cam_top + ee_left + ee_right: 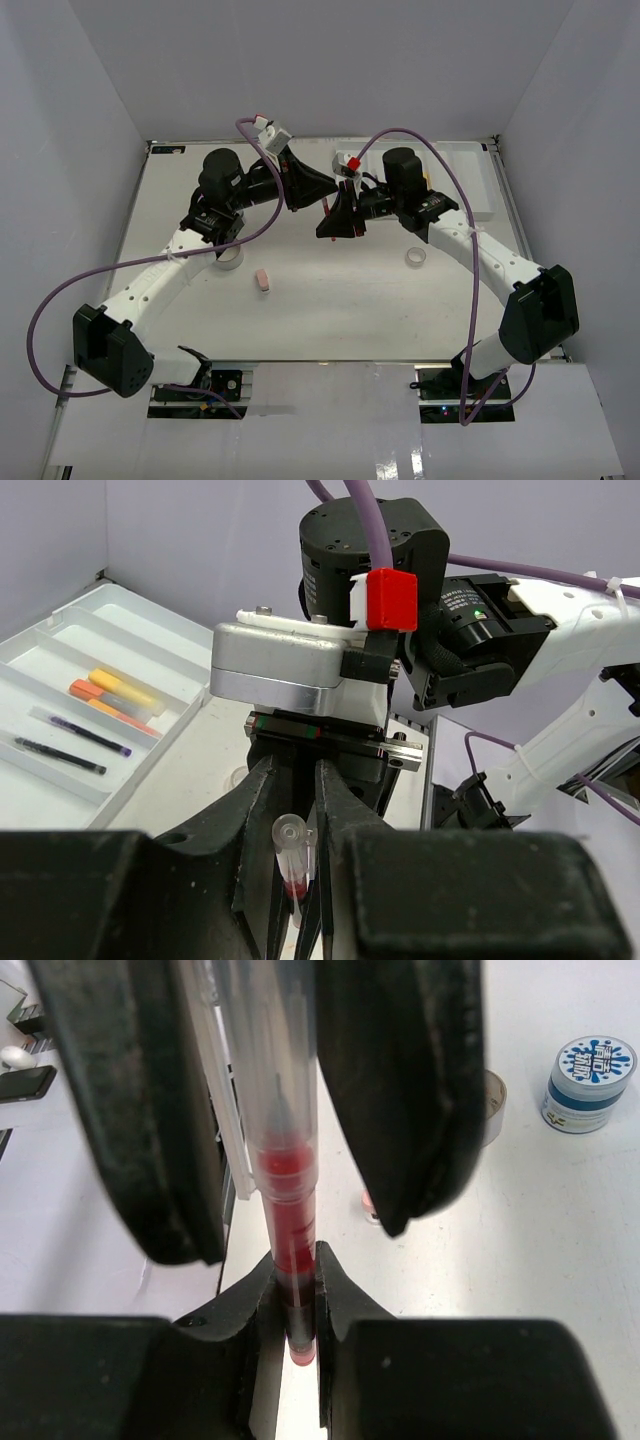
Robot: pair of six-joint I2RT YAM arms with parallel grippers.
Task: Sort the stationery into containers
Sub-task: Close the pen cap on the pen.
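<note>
Pen held over the table between both arms: thin red pen (275, 1160), clear plastic barrel, red ink core showing through. Right gripper (298, 1310) has its black tapered tips clamped tight on the red lower end. Left gripper (292, 1240) sets broad matte black pads close on either side of the clear barrel; whether they truly pinch it, I can't tell. Off to the side lies the flat white plastic tray (40, 670), ridged into long compartments, with the yellow marker stick (125, 688) and orange marker stick (100, 702) lying side by side in it. Round jar with a blue-splattered lid (590, 1080) stands near a tape roll (493, 1105).
</note>
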